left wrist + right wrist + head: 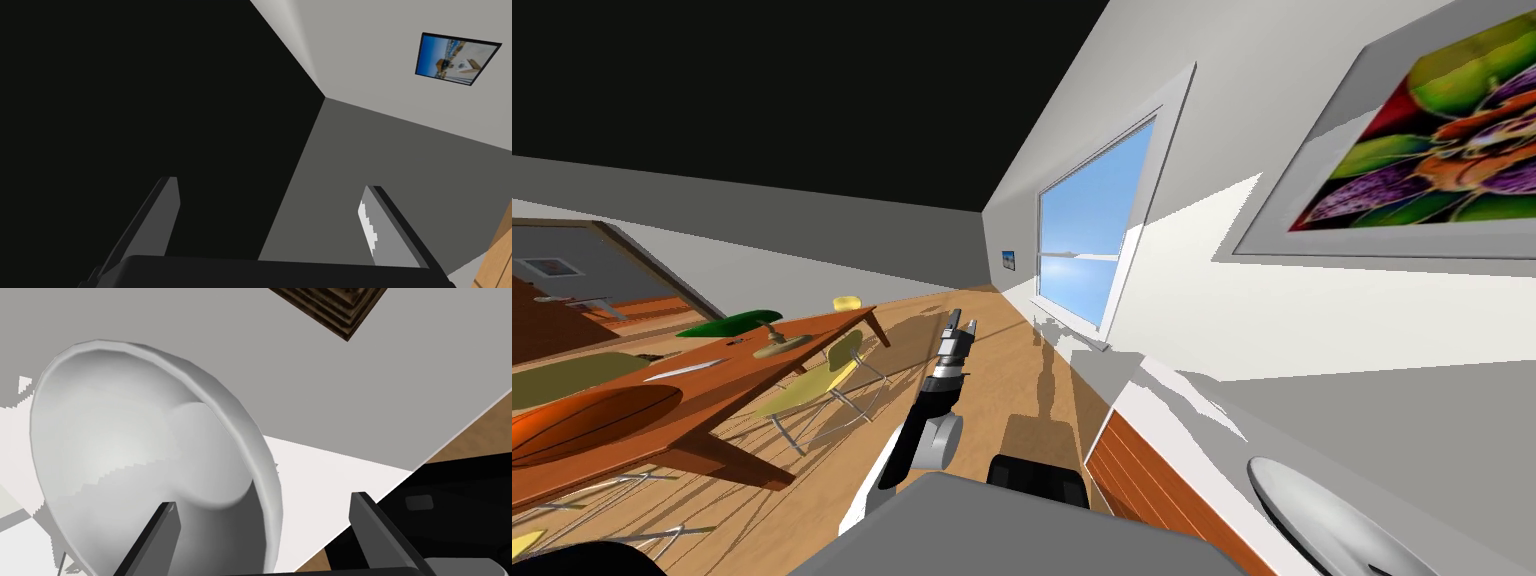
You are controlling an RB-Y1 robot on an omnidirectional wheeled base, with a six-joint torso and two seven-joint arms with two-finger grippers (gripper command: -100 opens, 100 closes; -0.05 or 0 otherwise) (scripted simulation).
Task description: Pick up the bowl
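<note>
Sitting on a white counter (350,468), the wide, shiny grey-white bowl (125,438) lies just ahead of the right gripper (264,500)'s spread fingers.

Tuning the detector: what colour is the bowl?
Plain whitish-grey round bowl, no pattern; shows best in the right wrist view.

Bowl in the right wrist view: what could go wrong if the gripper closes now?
1. The right gripper is open and the rim of the bowl seems to lie between its fingers. The bowl's wall is smooth and curved, so the thin fingers may slip or tip it.
2. The bowl sits near the edge of the white counter. If one finger touches before the other, it could push the bowl toward that edge.
</note>
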